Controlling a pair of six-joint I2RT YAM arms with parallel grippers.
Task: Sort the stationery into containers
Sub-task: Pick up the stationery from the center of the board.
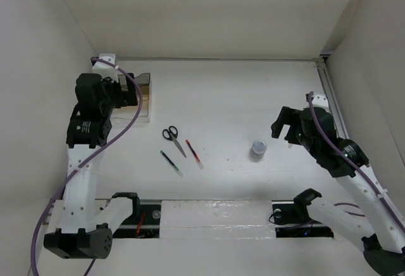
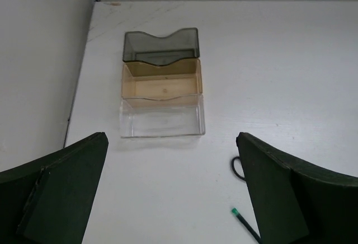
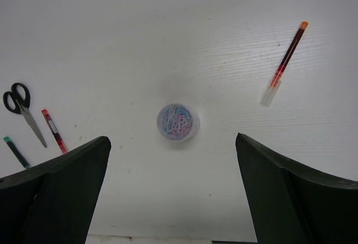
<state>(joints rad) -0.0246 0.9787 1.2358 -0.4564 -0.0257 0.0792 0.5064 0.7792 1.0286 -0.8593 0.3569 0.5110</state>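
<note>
The container [image 1: 145, 96] stands at the far left; the left wrist view shows it [image 2: 162, 87] as a box with dark, brownish and clear sections. My left gripper [image 1: 128, 92] [image 2: 170, 155] is open and empty, hovering just short of it. The scissors [image 1: 171, 135], the red pen [image 1: 194, 154] and the dark pen [image 1: 171, 163] lie mid-table. The greyish-lilac cylinder [image 1: 258, 149] [image 3: 178, 122] holds coloured paper clips. My right gripper [image 1: 285, 124] [image 3: 172, 161] is open and empty above the table, just short of the cylinder.
A second red pen [image 3: 285, 62] with an orange cap lies beyond the cylinder in the right wrist view. The scissors [image 3: 19, 107], red pen [image 3: 54, 129] and dark pen [image 3: 15, 151] show at its left. White walls enclose the table on three sides.
</note>
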